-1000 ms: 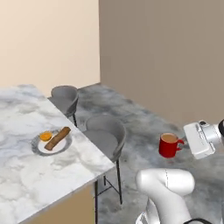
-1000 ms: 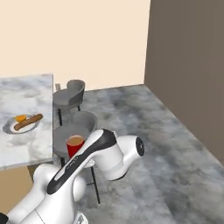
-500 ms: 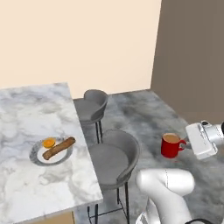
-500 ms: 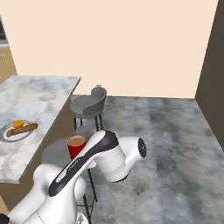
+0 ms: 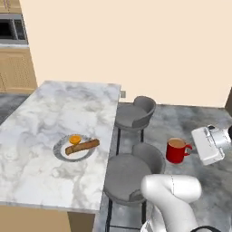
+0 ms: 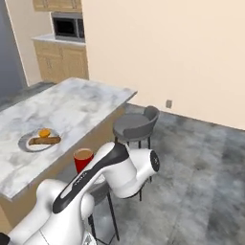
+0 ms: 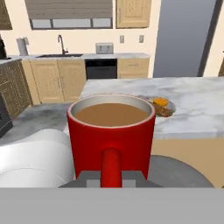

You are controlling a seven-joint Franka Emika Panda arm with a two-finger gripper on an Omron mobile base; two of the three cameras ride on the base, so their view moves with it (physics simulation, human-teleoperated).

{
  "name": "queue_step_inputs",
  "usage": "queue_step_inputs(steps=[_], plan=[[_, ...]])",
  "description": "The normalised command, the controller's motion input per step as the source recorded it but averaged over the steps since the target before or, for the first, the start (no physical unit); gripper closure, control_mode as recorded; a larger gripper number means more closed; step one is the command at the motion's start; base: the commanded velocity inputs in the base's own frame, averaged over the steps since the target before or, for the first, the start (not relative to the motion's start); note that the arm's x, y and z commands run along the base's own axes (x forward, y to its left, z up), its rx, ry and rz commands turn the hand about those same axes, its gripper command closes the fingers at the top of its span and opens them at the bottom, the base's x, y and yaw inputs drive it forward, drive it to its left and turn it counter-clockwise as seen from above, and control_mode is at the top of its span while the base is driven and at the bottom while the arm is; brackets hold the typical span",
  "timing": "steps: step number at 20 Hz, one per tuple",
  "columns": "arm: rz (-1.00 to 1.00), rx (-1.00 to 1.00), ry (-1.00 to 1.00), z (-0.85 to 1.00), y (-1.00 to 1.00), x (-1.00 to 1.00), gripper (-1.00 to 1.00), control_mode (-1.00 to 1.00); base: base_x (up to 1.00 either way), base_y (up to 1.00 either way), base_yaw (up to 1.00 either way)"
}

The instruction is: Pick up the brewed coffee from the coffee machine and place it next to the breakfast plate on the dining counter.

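I am holding the brewed coffee [image 5: 177,150] in my jaws [image 5: 198,147], which are closing on its handle side; the red mug is sitting upright, brown liquid level inside, raised in the air over the grey floor. In the hand view the mug [image 7: 111,138] is sitting right before me with its handle facing me. Beyond it, well apart from my jaws, the bench [image 5: 41,149] is carrying the breakfast plate [image 5: 74,149], with its sausage and orange piece lying on top. Two grey stools [image 5: 132,170] are standing between my jaws and the bench edge. From the right base view the mug [image 6: 83,159] is showing just beside my white forearm.
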Motion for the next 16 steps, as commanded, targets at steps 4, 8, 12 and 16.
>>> queue_step_inputs(steps=[4,8,12,16], plan=[[0.0,0.0,0.0,0.0,0.0,0.0,1.0,1.0,0.71,-0.42,0.69],[0.0,0.0,0.0,0.0,0.0,0.0,1.0,1.0,0.79,-0.39,0.69],[0.0,0.0,0.0,0.0,0.0,0.0,1.0,1.0,0.66,-0.59,0.64],[0.0,0.0,0.0,0.0,0.0,0.0,1.0,1.0,0.31,-0.84,0.58]])
